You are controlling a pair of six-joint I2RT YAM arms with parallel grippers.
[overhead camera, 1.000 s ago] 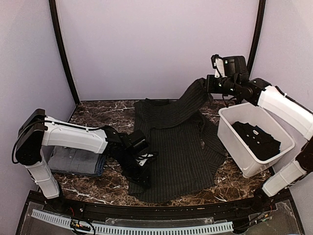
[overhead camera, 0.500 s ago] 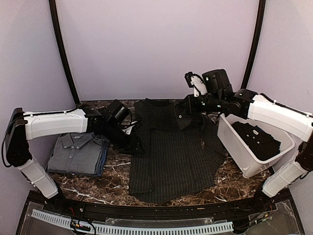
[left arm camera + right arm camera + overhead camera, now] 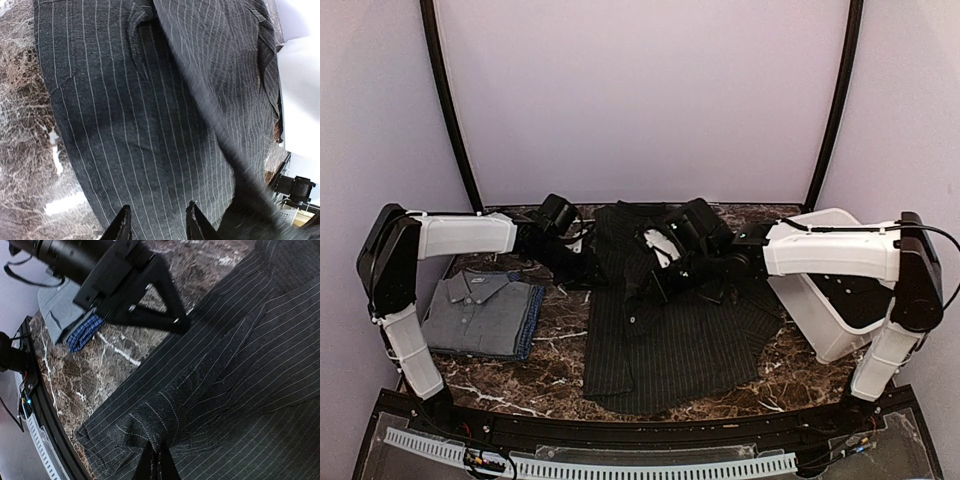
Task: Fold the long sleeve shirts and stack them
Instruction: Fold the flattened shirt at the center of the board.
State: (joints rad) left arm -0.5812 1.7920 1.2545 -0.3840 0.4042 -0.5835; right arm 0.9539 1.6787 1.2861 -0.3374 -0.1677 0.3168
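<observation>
Right jaws tight on pinstriped shirt [image 3: 665, 350], left jaws apart.

Centre frame, the striped shirt [image 3: 670, 340] is charcoal-black with fine pale pinstripes. At lower left, the grey shirt [image 3: 470, 315] is plain and the blue shirt [image 3: 532, 322] is finely checked. The table [image 3: 560, 330] is dark brown marble veined white. The tub [image 3: 815, 325], right, is white.

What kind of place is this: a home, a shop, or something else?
Probably a robot test booth: plain walls enclose one marbled table, a left arm and right arm stand at its near edge, and a pinstriped shirt lies spread between them.
</observation>
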